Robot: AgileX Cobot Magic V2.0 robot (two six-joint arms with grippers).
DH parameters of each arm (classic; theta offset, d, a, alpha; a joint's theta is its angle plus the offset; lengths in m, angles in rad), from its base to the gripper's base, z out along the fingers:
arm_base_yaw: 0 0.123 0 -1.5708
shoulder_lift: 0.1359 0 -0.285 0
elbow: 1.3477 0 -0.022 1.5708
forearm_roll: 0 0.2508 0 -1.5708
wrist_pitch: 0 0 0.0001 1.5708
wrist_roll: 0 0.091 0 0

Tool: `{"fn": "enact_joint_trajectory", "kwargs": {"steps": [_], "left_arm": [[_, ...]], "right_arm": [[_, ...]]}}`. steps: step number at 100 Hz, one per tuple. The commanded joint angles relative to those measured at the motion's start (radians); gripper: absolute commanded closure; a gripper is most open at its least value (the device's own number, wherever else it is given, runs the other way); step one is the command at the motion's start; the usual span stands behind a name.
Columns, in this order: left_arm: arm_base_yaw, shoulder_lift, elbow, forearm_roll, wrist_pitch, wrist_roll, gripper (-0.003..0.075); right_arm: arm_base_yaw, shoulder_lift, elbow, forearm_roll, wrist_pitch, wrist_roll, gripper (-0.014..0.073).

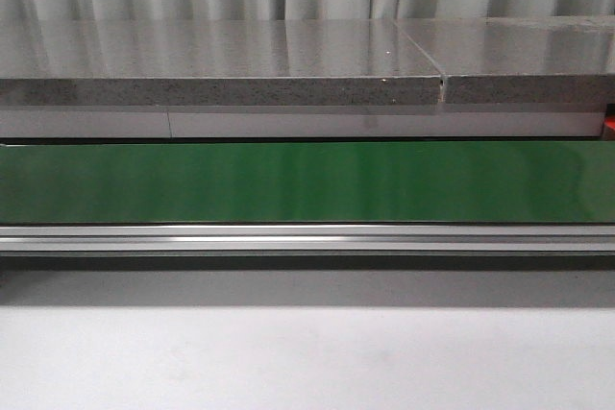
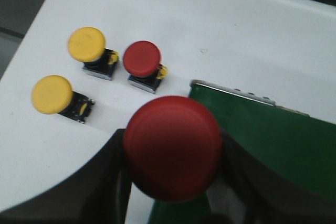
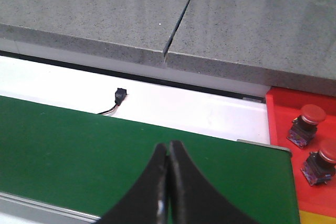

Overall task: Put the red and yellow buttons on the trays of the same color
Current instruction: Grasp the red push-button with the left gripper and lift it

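My left gripper [image 2: 173,174] is shut on a red button [image 2: 172,148], held above the end of the green belt [image 2: 262,140]. On the white table beyond it stand two yellow buttons [image 2: 87,44] [image 2: 51,94] and another red button [image 2: 142,59]. My right gripper [image 3: 168,153] is shut and empty over the green belt [image 3: 79,145]. A red tray [image 3: 294,145] beside the belt's end holds two red buttons [image 3: 310,115] [image 3: 326,153]. A yellow strip of tray [image 3: 315,217] shows below it. Neither gripper shows in the front view.
The green belt [image 1: 307,181] runs across the front view with an aluminium rail [image 1: 307,237] along its near side. A grey stone counter [image 1: 221,64] lies behind it. A small black connector with wires [image 3: 120,96] lies on the white strip behind the belt.
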Motion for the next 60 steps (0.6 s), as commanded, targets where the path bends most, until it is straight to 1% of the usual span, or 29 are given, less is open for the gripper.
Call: {"fn": "enact_joint_trajectory", "kwargs": {"steps": [1, 13, 23, 60], "left_arm": [[-0.045, -0.042, -0.019, -0.004, -0.02, 0.031, 0.0739], [-0.085, -0.042, 0.009, -0.004, -0.022, 0.038, 0.0739], [-0.103, -0.035, 0.039, -0.002, -0.054, 0.038, 0.0739], [-0.103, 0.034, 0.074, 0.0, -0.066, 0.038, 0.0738]], "right_arm": [[0.001, -0.001, -0.024, 0.02, -0.06, -0.01, 0.066], [0.001, -0.001, -0.024, 0.02, -0.06, -0.01, 0.066], [0.001, -0.001, -0.024, 0.02, -0.06, -0.01, 0.066], [0.001, -0.001, -0.024, 0.02, -0.06, -0.01, 0.066]]}}
